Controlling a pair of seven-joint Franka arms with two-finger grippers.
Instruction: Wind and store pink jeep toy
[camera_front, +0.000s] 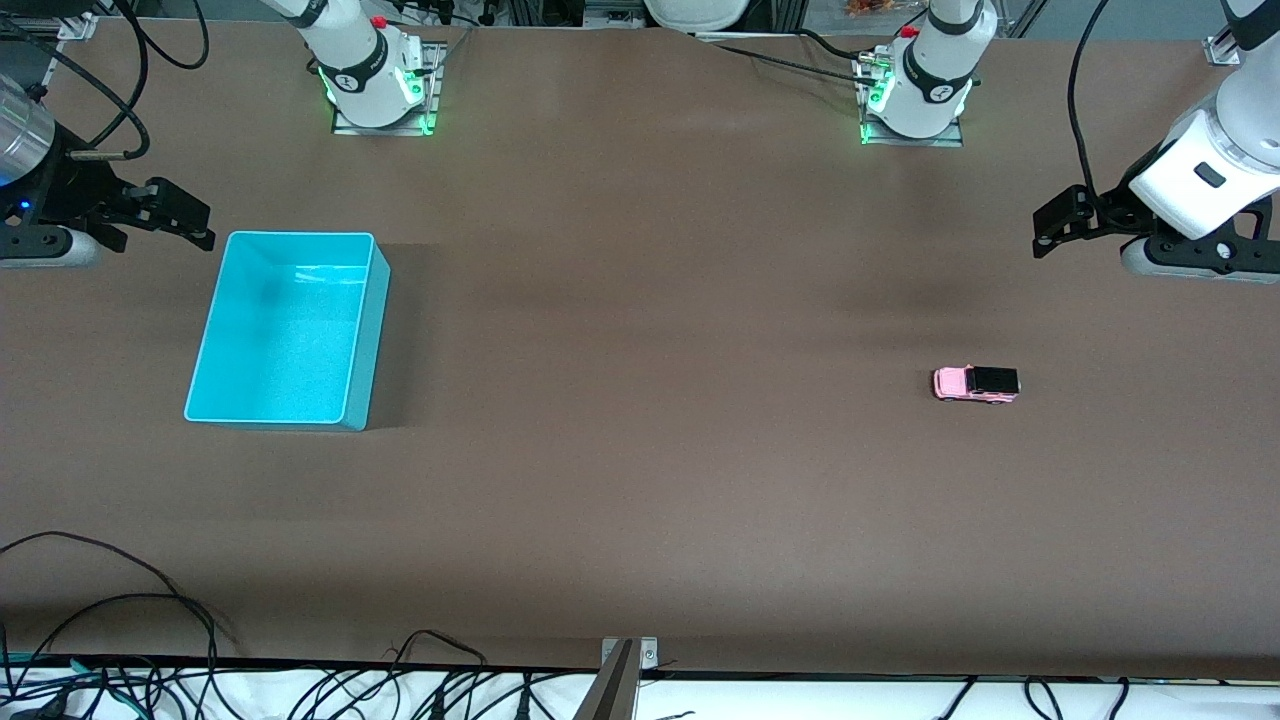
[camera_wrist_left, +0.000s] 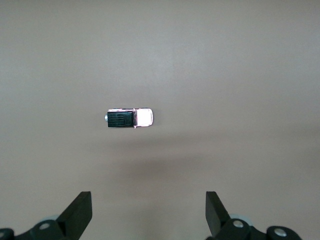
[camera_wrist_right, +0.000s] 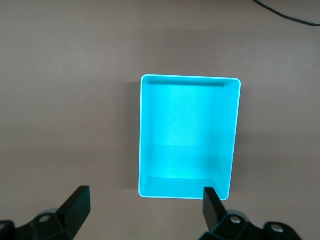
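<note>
Front view: tiny light-pink toy jeep with black rear top (camera_front: 976, 383) sat on the brown table (camera_front: 640, 450) at right of centre, toward the left arm's end. Open turquoise plastic bin (camera_front: 290, 330) sat at centre-left of frame, well apart from it. Left gripper (camera_front: 1045, 240) hung at the right edge, right gripper (camera_front: 195, 228) at the left edge, both spread wide, holding nothing.

Left wrist view: jeep (camera_wrist_left: 129, 118) at mid-frame, fingers (camera_wrist_left: 80, 210) wide apart.

Right wrist view: bin (camera_wrist_right: 189, 136) at centre, nothing in it, fingers (camera_wrist_right: 77, 202) wide apart.
</note>
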